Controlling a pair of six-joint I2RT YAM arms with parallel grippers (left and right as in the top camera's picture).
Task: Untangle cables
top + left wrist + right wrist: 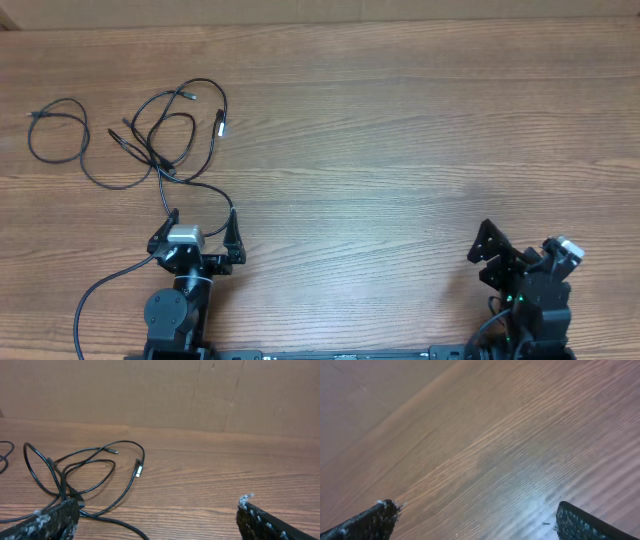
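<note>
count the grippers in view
2: left gripper, open, near left by the cables; right gripper, open, near right over bare table.

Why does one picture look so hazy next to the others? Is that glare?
Overhead: evenly lit and crisp, the cables sharp. Left wrist: clear too, cables in focus. Right wrist: tilted and soft, with a pale sheen of glare on the wooden table.

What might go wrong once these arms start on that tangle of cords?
Pulling one strand of the cables where they cross may tighten the tangle rather than loosen it. One strand runs right beside the open left gripper, so a finger might snag it and drag the whole bunch.
</note>
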